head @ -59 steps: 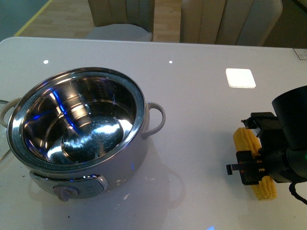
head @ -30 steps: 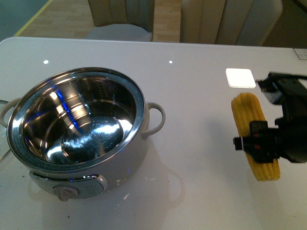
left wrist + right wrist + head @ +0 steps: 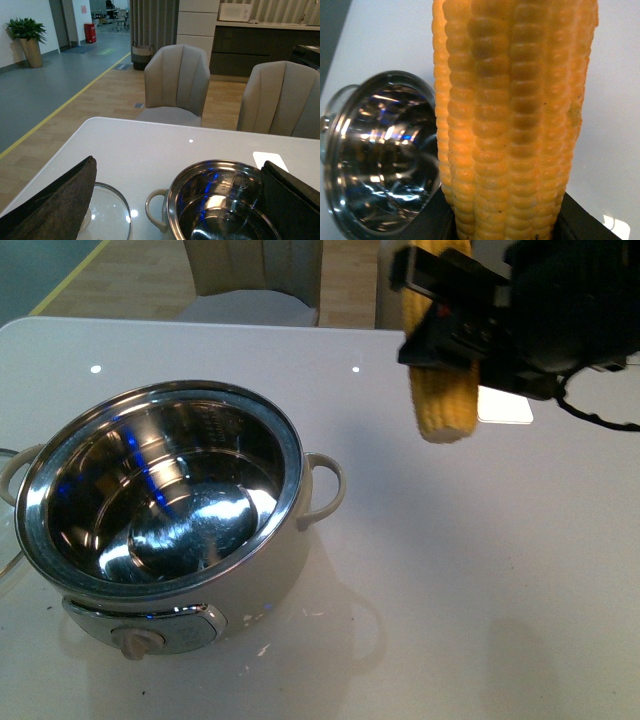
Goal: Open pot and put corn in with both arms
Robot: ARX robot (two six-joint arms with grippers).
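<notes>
Yellow-orange corn (image 3: 445, 405) at upper right of front frame, clamped upright in right claw (image 3: 452, 332), high over counter (image 3: 420, 570), not yet above pot (image 3: 160, 510). Pot at lower left, open. Glass lid (image 3: 107, 215) on counter beside it. Left claw (image 3: 177, 167) spread apart, holding nothing. Left to do: carry corn across, lower in, release.

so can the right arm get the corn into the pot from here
Probably yes: the pot is open and empty, and nothing stands between it and the corn in the right gripper.
</notes>
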